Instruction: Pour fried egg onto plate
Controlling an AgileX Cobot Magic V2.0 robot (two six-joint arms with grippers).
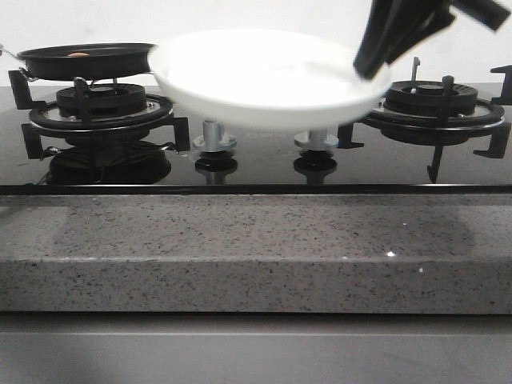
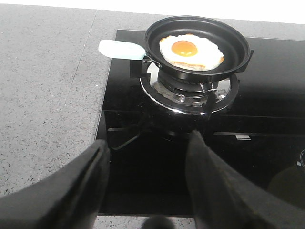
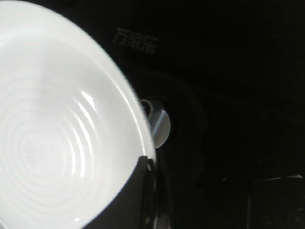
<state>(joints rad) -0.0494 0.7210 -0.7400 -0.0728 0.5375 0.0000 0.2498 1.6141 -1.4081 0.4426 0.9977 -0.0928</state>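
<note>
The fried egg [image 2: 190, 51], white with an orange yolk, lies in the black frying pan [image 2: 240, 50] on the left burner. From the front only a sliver of the egg [image 1: 78, 54] shows over the rim of the pan [image 1: 84, 62]. My right gripper [image 1: 372, 68] is shut on the right rim of the white plate [image 1: 264, 76] and holds it in the air over the middle of the stove, well away from the pan. The plate [image 3: 52, 143] is empty, with my right gripper [image 3: 148, 164] clamped on its edge. My left gripper [image 2: 150, 148] is open and empty, short of the pan.
The pan's pale handle [image 2: 119, 49] points toward the grey granite counter [image 2: 43, 95]. Two stove knobs [image 1: 214, 140] [image 1: 315, 140] stand below the plate. The right burner grate [image 1: 436, 104] is bare. A granite ledge [image 1: 240, 248] runs along the front.
</note>
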